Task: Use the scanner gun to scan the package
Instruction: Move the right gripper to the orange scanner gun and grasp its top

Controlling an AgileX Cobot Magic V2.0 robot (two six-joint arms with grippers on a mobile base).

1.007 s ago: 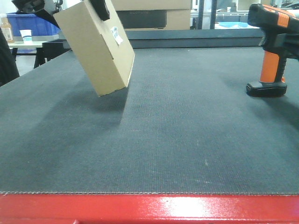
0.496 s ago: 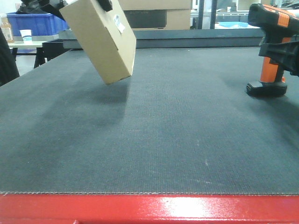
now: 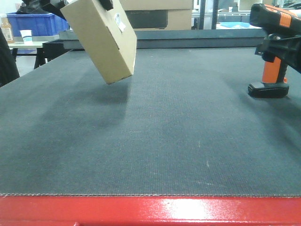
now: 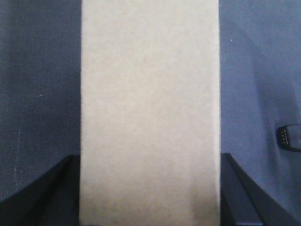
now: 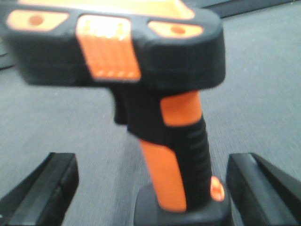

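The package [image 3: 101,42], a plain tan box with a small white sticker [image 3: 117,21] on its right face, hangs tilted above the dark mat at the upper left. My left gripper [image 3: 77,4] is shut on its top end. In the left wrist view the package [image 4: 149,103] fills the middle between my two fingers [image 4: 56,188]. The scanner gun [image 3: 273,47], with a black head and orange handle, stands on its black foot at the far right. My right gripper [image 5: 150,188] is open, its fingers [image 5: 44,188] on either side of the scanner's handle [image 5: 174,155], not touching it.
The dark mat [image 3: 164,141] covers the table, with a red front edge [image 3: 150,209]. Larger cardboard boxes with a dark panel [image 3: 150,16] stand behind the raised back edge. A blue bin [image 3: 33,22], a cup [image 3: 26,35] and a bottle [image 3: 5,29] are at the back left.
The package rose a little and shifted right a second ago, then held still. My right gripper has moved in around the scanner's handle. The scanner has not moved.
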